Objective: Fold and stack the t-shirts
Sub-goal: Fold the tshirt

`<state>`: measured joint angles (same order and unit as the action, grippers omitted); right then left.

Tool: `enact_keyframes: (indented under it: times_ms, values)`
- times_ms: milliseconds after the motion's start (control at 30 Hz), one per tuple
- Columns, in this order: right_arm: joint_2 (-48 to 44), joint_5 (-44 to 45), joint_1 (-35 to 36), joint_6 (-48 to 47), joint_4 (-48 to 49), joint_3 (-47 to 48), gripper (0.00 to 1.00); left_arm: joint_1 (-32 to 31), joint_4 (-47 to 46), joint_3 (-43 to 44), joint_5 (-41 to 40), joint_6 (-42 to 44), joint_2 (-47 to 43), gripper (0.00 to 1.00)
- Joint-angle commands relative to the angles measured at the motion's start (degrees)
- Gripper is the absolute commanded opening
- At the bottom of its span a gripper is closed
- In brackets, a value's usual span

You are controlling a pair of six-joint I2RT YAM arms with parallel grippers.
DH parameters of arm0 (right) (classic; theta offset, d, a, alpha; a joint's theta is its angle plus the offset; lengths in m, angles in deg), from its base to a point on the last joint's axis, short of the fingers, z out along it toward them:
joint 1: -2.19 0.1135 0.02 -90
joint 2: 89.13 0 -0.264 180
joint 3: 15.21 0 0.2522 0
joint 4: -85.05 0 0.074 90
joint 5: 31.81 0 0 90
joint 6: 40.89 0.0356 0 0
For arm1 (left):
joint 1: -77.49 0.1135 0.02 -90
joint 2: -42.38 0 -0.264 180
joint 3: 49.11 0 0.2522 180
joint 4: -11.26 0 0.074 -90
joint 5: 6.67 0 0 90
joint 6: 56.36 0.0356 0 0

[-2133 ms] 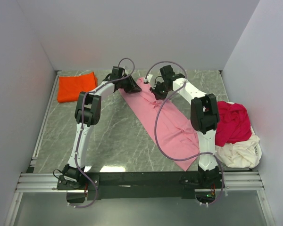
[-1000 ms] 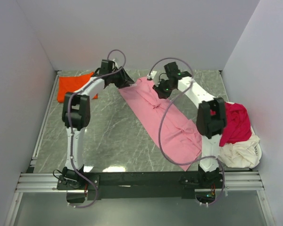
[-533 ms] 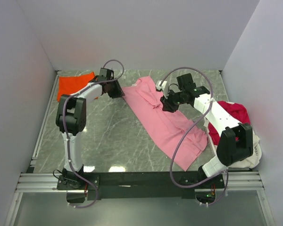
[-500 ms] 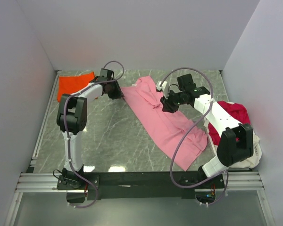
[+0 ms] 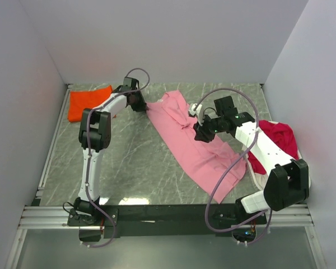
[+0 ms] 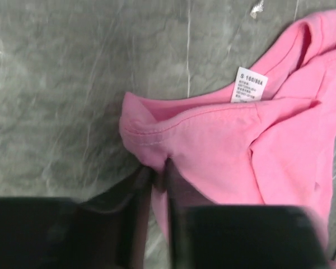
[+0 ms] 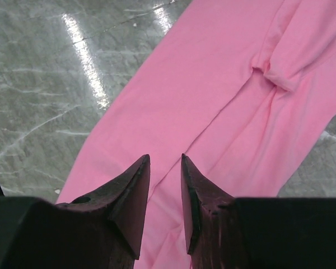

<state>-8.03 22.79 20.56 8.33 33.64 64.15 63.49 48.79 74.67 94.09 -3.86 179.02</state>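
1. The left tool (image 6: 159,168) is pinched shut on a bunched bit of hem at the far-left corner of the light pink t-shirt (image 6: 229,145). The white size label (image 6: 251,85) shows a little way off by the neckline.
2. The right tool (image 7: 164,162) hangs just over the middle of the same shirt. Its fingers stand a narrow gap apart with nothing between them, and only flat pink cloth lies underneath.
3. From where I stand, the pink shirt lies as a long slanted band on the grey marbled desk (image 5: 129,162), running from the far middle toward the near right. It is creased, with a sleeve lapped over near the top. I take it to be narrowed lengthwise at most; it is not yet a square packet.
4. Further out, at the far-left corner of the desk, the bright orange-red t-shirt (image 5: 88,103) lies folded flat. It looks to be the one finished piece and the likely base of the stack, and nothing lies on top of it.
5. At the right edge, partly behind the right arm, the crimson t-shirt (image 5: 277,145) sits in a crumpled heap, unfolded.
6. My reckoning is that one shirt is done, one is in hand, and at least one waits. The pink one needs its cross-folds and then a move onto the orange-red one.
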Motion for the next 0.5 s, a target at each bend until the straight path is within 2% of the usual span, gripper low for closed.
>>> enact_keyframes:
  times_ms: [0,33,67,167,300,367,433,467]
  values:
    - [-3.0,-0.5,0.1,-0.5,1.3,-1.0,0.36,0.8,3.9,4.8,-2.4,-0.4,4.3,0.14]
    - [-3.1,-0.5,0.1,-0.6,1.4,-1.3,0.36,1.3,4.5,5.9,-3.5,-0.6,4.7,0.05]
    - [-3.5,-0.3,0.1,-0.8,1.5,-1.7,0.36,1.9,5.1,7.9,-4.9,-0.6,5.0,0.02]
    - [-3.3,1.6,0.3,-1.4,1.5,-2.1,0.37,5.3,5.8,14.4,-6.4,-1.3,7.6,0.01]
    - [-1.6,3.4,0.3,-2.7,0.7,-1.5,0.37,10.1,5.6,24.9,1.4,-3.2,14.3,0.01]
    - [-1.5,5.0,0.3,-4.4,1.0,-2.1,0.37,11.4,4.8,28.0,4.0,-3.9,14.8,0.13]
    - [-1.7,5.9,0.3,-6.8,1.1,-3.0,0.37,12.0,2.1,27.4,7.3,-3.4,12.9,0.27]
    - [-1.8,6.3,0.3,-7.6,0.9,-4.1,0.38,12.2,0.9,25.4,8.2,-2.8,9.5,0.3]
